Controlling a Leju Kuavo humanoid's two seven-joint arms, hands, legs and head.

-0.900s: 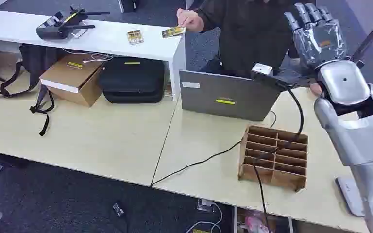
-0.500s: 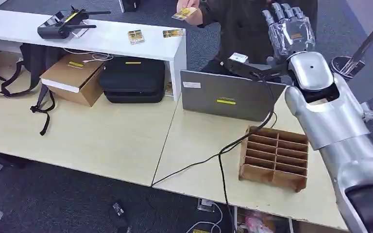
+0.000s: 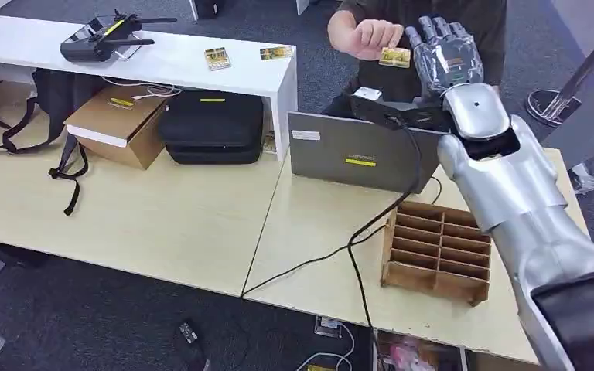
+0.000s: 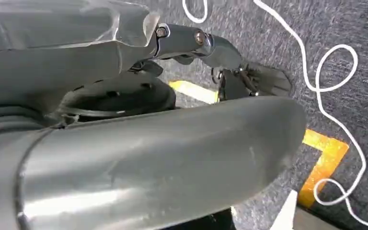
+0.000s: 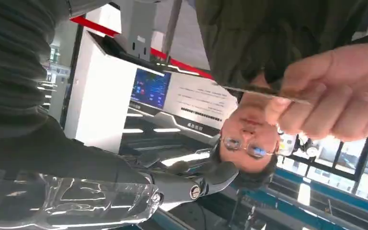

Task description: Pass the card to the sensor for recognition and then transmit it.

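Yellow card w/ unreadable print, beside right hand.

A yellow-printed card is held flat in a person's hand, just beside the raised fingers of the robot's right hand. Two similar cards lie on the white surface.

The left hand hangs over dark grey carpet, where a white cable loops near yellow floor tape.
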